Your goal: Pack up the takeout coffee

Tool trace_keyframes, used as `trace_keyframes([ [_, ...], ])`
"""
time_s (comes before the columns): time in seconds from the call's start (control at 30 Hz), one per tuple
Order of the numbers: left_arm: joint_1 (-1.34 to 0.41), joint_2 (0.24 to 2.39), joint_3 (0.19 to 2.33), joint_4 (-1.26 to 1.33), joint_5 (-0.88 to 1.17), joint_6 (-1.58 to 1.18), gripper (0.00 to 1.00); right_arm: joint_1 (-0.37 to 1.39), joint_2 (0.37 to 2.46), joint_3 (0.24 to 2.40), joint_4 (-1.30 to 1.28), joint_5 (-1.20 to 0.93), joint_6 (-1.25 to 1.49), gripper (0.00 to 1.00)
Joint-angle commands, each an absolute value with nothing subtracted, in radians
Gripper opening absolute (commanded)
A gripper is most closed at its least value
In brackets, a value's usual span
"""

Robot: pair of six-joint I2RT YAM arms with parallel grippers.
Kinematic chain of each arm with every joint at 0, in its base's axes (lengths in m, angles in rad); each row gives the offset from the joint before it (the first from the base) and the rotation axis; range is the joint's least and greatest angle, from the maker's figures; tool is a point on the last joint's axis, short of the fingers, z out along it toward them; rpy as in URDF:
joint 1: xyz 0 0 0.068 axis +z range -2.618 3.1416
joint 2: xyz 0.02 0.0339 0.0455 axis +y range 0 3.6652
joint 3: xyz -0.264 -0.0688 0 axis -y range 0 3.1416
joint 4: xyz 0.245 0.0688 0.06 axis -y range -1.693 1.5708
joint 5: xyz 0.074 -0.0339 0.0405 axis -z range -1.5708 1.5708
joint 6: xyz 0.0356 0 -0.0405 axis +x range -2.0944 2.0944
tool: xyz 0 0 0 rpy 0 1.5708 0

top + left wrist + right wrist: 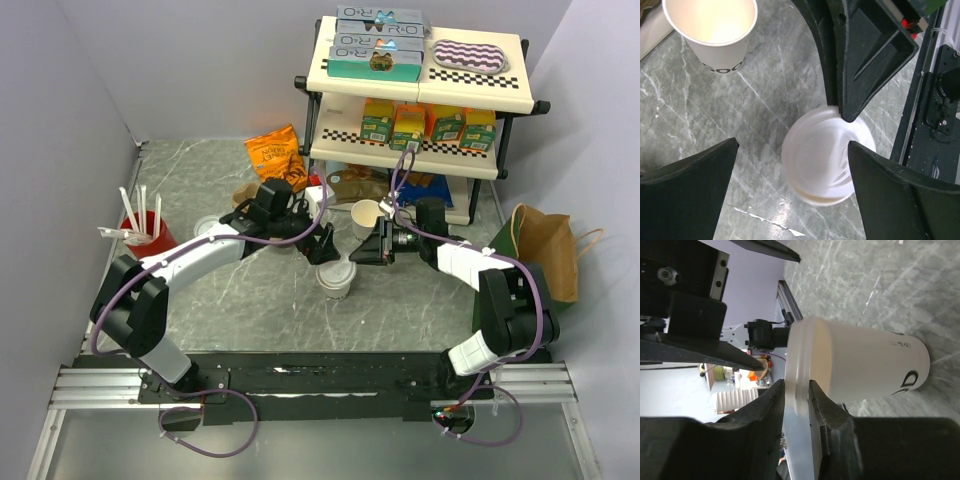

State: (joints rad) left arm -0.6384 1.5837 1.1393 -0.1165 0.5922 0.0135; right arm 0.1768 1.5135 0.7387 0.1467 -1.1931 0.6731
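Takeout coffee (335, 281), white sip lid (822, 162) not yet fitted, is stood upright on marble tabletop (250, 300). Lidless paper cup (366, 217) is seen near it, farther from arm bases. Left pincer (792, 145) is spread wide above coffee, fingers (690, 190) flanking it without contact. Right pincer (796, 386) is set narrowly about lid rim; whether rim is pinched cannot be told.
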Motion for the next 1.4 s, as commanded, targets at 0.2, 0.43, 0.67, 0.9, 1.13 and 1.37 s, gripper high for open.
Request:
trace_keyframes([
  [0.2,-0.646,1.589,1.143,-0.087,0.632,0.012,0.97,0.169,1.485,0.793,0.012,-1.146,0.562,0.35],
  [0.43,-0.647,1.595,1.127,-0.093,0.64,0.014,0.97,0.169,1.499,0.819,-0.069,-1.104,0.499,0.37],
  [0.67,-0.649,1.598,1.115,-0.1,0.641,0.018,0.96,0.172,1.502,0.83,-0.104,-1.089,0.473,0.38],
  [0.9,-0.649,1.605,1.109,-0.107,0.649,0.018,0.96,0.173,1.502,0.83,-0.133,-1.065,0.442,0.45],
  [1.13,-0.649,1.608,1.104,-0.115,0.652,0.02,0.96,0.179,1.506,0.838,-0.161,-1.049,0.416,0.46],
  [1.37,-0.649,1.595,1.086,-0.123,0.652,0.023,0.95,0.202,1.496,0.838,-0.156,-1.045,0.417,0.47],
])
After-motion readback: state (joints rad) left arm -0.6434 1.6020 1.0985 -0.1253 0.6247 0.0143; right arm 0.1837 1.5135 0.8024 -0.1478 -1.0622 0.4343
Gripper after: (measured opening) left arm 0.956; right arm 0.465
